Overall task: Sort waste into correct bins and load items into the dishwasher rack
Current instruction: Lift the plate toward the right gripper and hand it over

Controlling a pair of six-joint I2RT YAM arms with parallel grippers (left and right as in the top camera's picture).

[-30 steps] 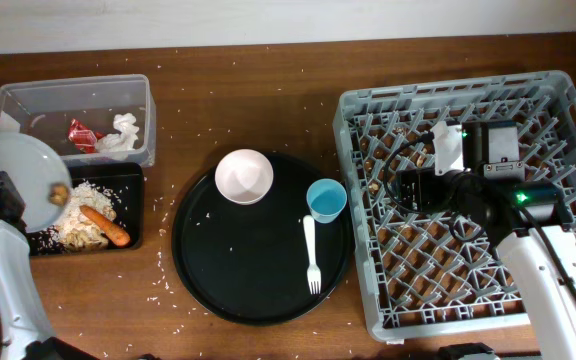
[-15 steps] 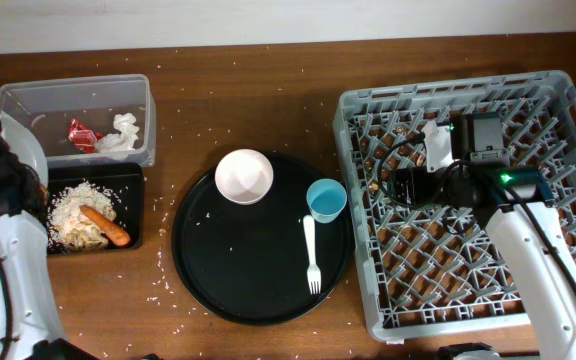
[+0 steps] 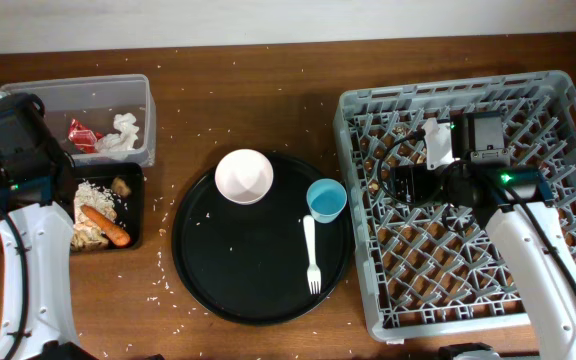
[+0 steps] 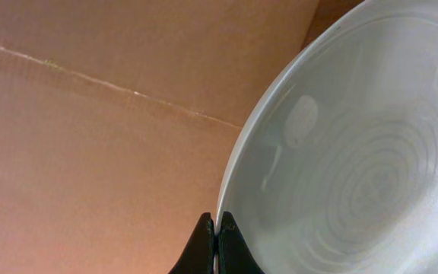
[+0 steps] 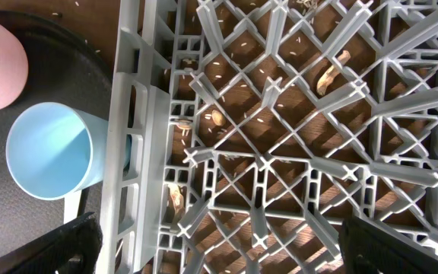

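Jaws of the left gripper (image 4: 217, 222) are clamping together on the rim of the grey plate (image 4: 356, 167), with that arm hanging over the left ends of the clear tub (image 3: 78, 92) and the shallow black tray (image 3: 138, 215). The red wrapper (image 3: 83, 133) and tissue (image 3: 123, 133) are lying in the tub. The carrot (image 3: 106, 228) and rice scraps (image 3: 90, 195) are lying in the black tray. The right gripper (image 5: 219, 247) is hovering wide apart and empty over the left side of the dishwasher rack (image 3: 568, 200). The white bowl (image 3: 244, 176), blue cup (image 3: 326, 200) and fork (image 3: 311, 255) are sitting on the round black tray (image 3: 238, 280).
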